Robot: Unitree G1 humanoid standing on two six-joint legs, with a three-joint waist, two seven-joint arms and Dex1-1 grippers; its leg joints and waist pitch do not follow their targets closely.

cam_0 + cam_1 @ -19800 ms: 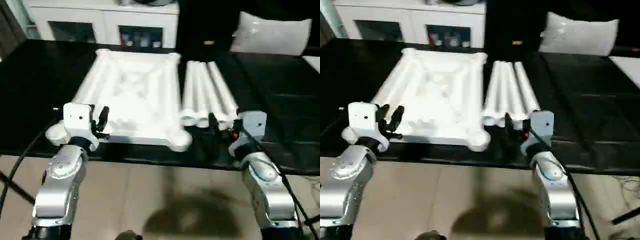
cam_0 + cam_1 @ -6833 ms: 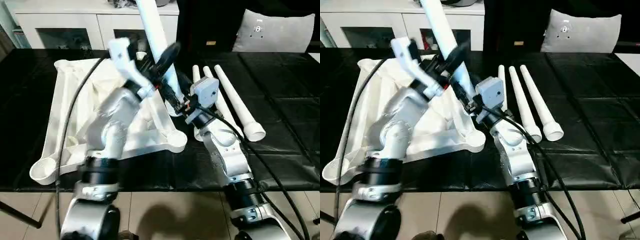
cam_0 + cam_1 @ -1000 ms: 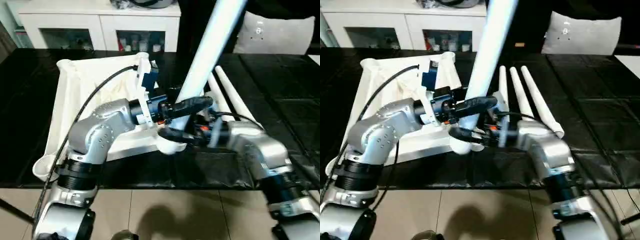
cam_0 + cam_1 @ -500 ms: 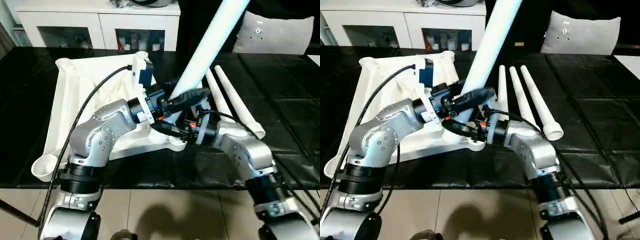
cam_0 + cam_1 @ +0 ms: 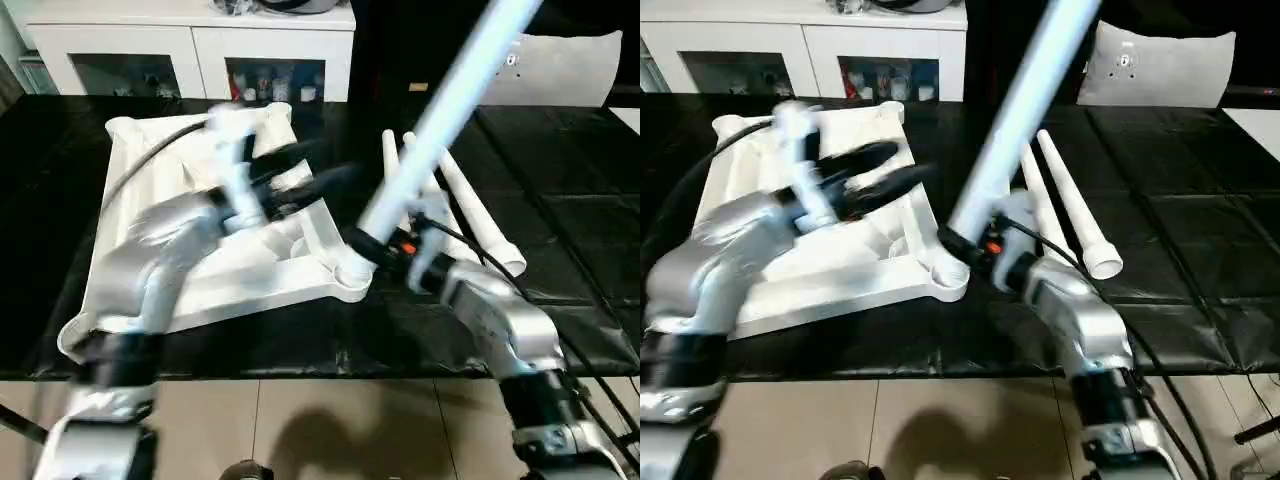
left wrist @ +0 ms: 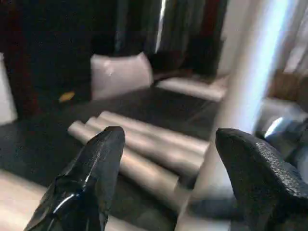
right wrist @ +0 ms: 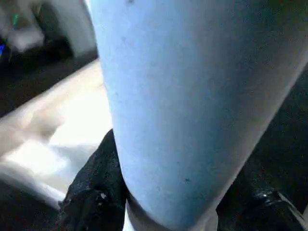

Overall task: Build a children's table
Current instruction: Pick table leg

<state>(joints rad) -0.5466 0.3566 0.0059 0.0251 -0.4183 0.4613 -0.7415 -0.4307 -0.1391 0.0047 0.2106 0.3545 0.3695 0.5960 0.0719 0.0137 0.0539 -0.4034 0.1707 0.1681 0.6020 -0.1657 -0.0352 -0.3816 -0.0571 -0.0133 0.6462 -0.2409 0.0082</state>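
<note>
The white tabletop [image 5: 262, 288] lies underside up on the black table. My right gripper [image 5: 378, 248] is shut on a long white tube leg [image 5: 440, 120] near its lower end. That leg leans up to the right, and its foot rests at the near right corner socket [image 5: 352, 272]. The right wrist view has black fingers [image 7: 96, 192] on both sides of this leg [image 7: 178, 106]. My left gripper [image 5: 315, 168] hovers open over the tabletop, left of the leg and apart from it. Nothing is between its fingers [image 6: 96, 163]. The other legs [image 5: 478, 222] lie side by side right of the tabletop.
A white cabinet with glass doors [image 5: 200, 50] stands behind the table, and a grey cushion [image 5: 560, 70] sits at the back right. The table's front edge [image 5: 300, 365] runs just below the tabletop, with tiled floor beneath.
My left gripper has let go of the leg and swung away to the left over the tabletop. The right gripper has closed on the leg, which is now further right.
</note>
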